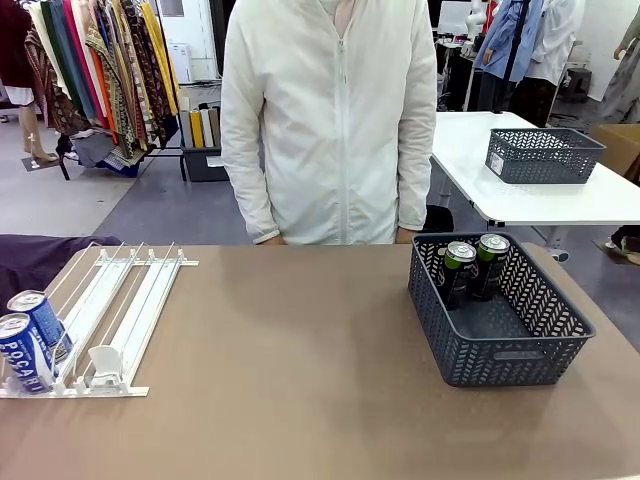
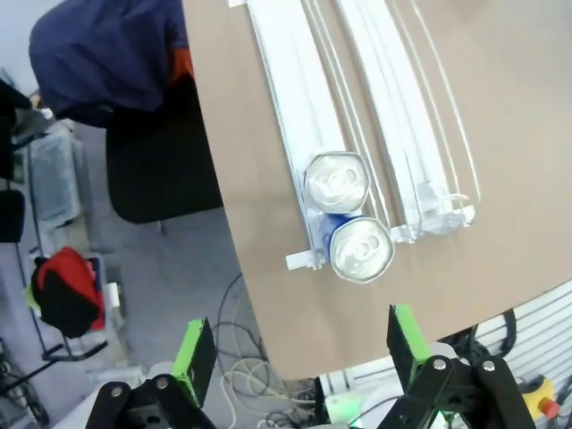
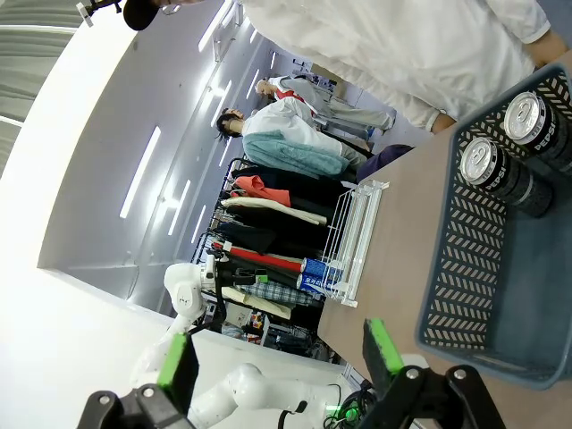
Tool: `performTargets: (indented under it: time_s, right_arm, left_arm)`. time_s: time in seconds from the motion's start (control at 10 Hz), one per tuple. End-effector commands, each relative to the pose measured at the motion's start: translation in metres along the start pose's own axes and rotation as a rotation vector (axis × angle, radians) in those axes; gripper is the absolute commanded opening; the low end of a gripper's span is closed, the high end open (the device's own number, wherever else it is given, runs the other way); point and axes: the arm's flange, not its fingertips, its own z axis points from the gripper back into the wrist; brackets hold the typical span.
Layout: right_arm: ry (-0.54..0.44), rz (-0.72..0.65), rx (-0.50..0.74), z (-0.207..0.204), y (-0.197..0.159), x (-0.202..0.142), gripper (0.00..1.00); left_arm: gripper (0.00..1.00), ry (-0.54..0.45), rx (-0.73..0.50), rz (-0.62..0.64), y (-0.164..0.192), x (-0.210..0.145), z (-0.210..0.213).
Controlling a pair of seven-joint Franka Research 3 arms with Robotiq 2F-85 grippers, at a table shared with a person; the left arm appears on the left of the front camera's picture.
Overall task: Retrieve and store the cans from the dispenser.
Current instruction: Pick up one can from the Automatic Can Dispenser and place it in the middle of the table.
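Two blue-and-white cans (image 1: 24, 350) stand one behind the other at the low, near end of the outermost lane of the rack (image 1: 130, 300), which lies flat on the robot's left side of the brown table (image 1: 300, 370). The rack's other lane holds only its little white pusher block. From above, the silver tops of that pair (image 2: 349, 214) sit touching each other, right at the end of the lane close to the table's edge. Two black cans (image 1: 474, 265) stand upright side by side in the far corner of a dark grey basket (image 1: 500, 350) on the right side of the table, well apart from the rack. The left gripper (image 2: 302, 353) hangs above and just off the table's edge near the blue-and-white pair, its green-padded fingers spread wide with nothing between them. The right gripper (image 3: 279, 362) is also spread wide and holds nothing, with the grey basket and its two black cans ahead of it. A person (image 1: 330, 120) in a white zipped jacket stands at the far side of the table. Behind, a second basket (image 1: 545, 155) rests on a white table (image 1: 560, 205).
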Motion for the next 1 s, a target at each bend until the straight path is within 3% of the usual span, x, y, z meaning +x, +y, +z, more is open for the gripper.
performTargets:
  time_s: [0.0,0.2,0.9]
  right_arm:
    - [-0.007,0.002,0.012,0.0,0.004,0.003,1.0]
    - [-0.007,0.002,0.012,0.0,0.004,0.003,1.0]
    - [-0.007,0.002,0.012,0.0,0.004,0.003,1.0]
  left_arm:
    - [1.0,0.002,-0.012,-0.03,-0.021,0.006,-0.033]
    - [1.0,0.011,-0.027,0.016,-0.031,0.007,-0.053]
    - [1.0,0.244,-0.142,0.04,-0.03,0.002,-0.131]
